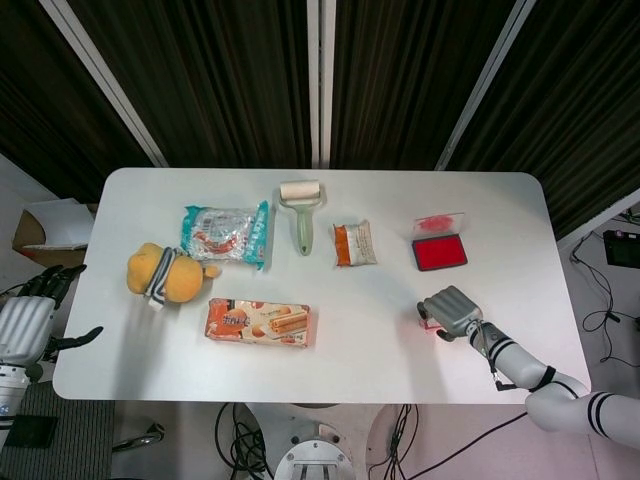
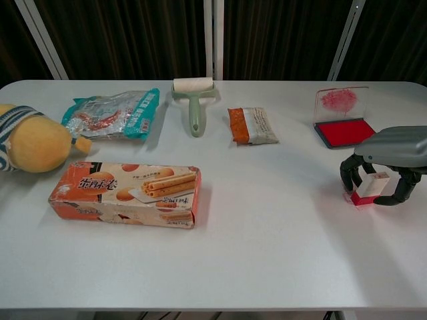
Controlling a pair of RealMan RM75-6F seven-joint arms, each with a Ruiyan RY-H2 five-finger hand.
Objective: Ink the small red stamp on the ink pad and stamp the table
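Observation:
The small red stamp (image 2: 369, 189) stands upright with its red base on the white table (image 2: 267, 253), in front of the ink pad. My right hand (image 2: 393, 150) arches over it, fingers (image 2: 349, 175) curled down around both sides but letting it go. From the head view only a sliver of the stamp (image 1: 428, 321) shows beside the right hand (image 1: 450, 309). The open ink pad (image 2: 343, 132), a red pad with a clear stained lid (image 2: 340, 100), lies just behind the hand; in the head view the ink pad (image 1: 439, 253) is at the right. My left hand (image 1: 30, 322) hangs open off the table's left edge.
A biscuit box (image 2: 127, 194), a yellow plush toy (image 2: 30, 143), a snack bag (image 2: 110, 113), a green lint roller (image 2: 194, 100) and a small orange packet (image 2: 252, 125) lie across the left and middle. The table's right edge (image 1: 565, 300) is close to my right arm.

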